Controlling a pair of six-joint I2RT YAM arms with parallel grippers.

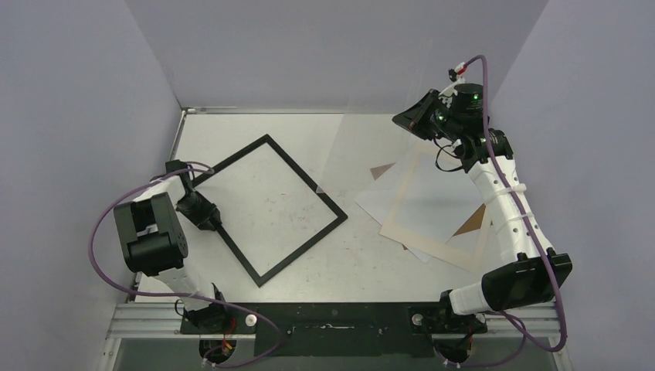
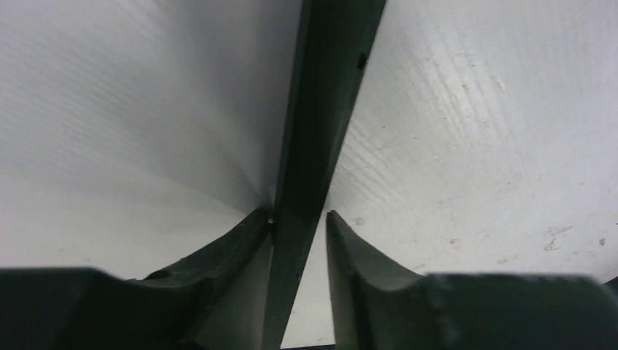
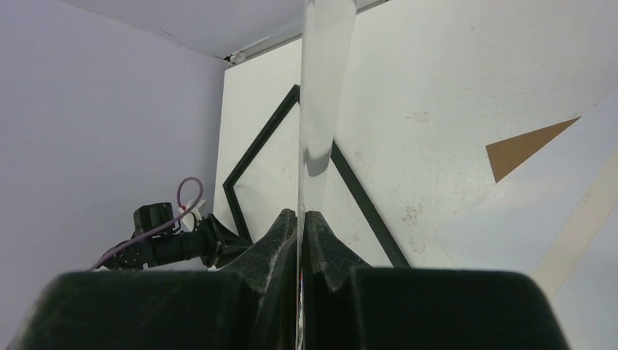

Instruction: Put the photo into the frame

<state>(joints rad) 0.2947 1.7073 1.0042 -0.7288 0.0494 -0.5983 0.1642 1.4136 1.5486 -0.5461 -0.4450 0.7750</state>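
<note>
The black frame [image 1: 307,178] lies flat on the table, empty inside. My left gripper [image 1: 210,219] is down at its left rail. In the left wrist view the rail [image 2: 321,109] runs between the jaws of the left gripper [image 2: 299,213]: the left pad touches it and a thin gap shows at the right pad. My right gripper [image 1: 403,120] hangs at the back right, shut on a clear stiff pane [image 3: 324,73] seen edge-on between its fingers [image 3: 280,233]. The photo is hidden; no printed face shows.
A cream window mat [image 1: 398,193] lies right of the frame over white sheets [image 1: 375,202] and brown cardboard [image 1: 471,224]. Grey walls close the left, back and right. The held pane hangs over the table between frame and mat.
</note>
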